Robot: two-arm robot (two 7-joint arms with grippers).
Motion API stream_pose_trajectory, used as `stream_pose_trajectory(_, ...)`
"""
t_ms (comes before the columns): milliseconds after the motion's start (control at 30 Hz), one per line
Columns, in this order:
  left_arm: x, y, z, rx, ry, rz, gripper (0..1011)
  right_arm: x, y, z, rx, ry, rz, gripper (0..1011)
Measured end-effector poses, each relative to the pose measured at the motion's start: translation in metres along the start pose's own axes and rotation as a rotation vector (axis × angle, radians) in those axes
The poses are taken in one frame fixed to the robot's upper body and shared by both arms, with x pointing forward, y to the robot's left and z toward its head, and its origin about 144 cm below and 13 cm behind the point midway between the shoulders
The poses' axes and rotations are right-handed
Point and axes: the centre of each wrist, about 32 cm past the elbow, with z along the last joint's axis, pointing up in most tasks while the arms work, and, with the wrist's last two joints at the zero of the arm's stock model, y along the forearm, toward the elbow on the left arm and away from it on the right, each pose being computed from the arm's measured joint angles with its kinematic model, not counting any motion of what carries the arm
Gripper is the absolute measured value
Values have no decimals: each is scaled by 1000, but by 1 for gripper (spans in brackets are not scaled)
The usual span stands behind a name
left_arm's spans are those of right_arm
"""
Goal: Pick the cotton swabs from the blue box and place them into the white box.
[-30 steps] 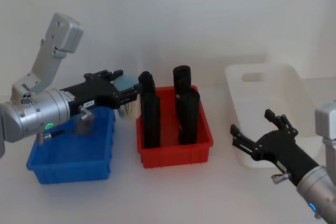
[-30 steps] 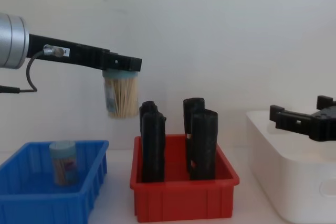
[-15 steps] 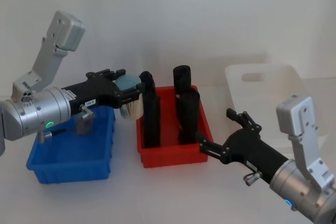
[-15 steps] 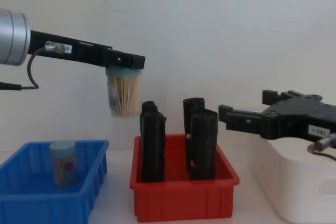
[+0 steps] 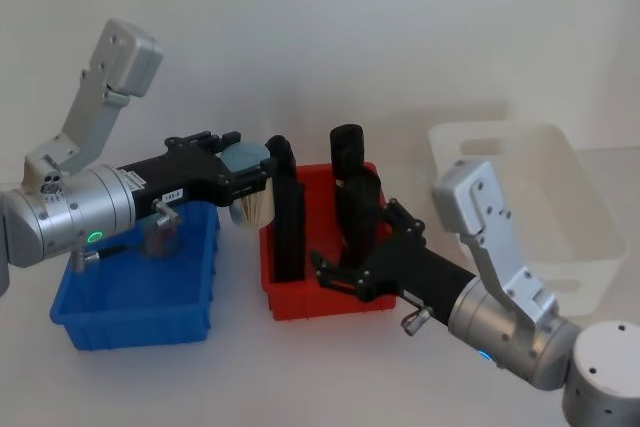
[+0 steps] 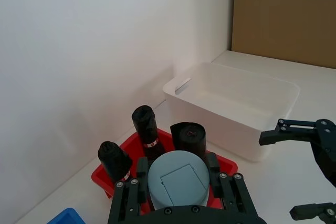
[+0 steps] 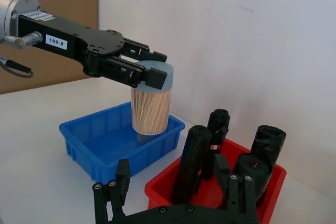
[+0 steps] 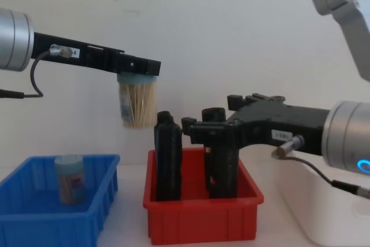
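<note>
My left gripper (image 5: 255,175) is shut on a jar of cotton swabs (image 5: 250,204) by its pale blue lid, holding it upright in the air between the blue box (image 5: 130,322) and the red bin. From the chest the jar (image 8: 137,103) hangs well above both bins. A second jar of cotton swabs (image 5: 160,239) stands in the blue box. My right gripper (image 5: 350,247) is open, reaching left over the red bin's front, below and right of the held jar. The white box (image 5: 575,247) stands at the far right.
A red bin (image 5: 330,299) with several tall black upright rolls (image 5: 288,212) sits between the blue box and the white box, right under the path between them. The rolls' tops reach nearly to the held jar's base. A plain wall stands behind.
My right arm has swung left from beside the white box to the red bin, gripper still open. My left gripper has carried the jar slightly to the right.
</note>
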Motion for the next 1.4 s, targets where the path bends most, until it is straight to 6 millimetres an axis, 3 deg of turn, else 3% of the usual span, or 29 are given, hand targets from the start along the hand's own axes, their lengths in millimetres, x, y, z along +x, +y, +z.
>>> stream_pose_trajectory(1233,0,0,0,0,0,-2,670,6,102,0,9,-2,100,1002)
stream_pose_trajectory(1400,0,0,0,0,0,-2,670,7,111,-1,11,13,111,891)
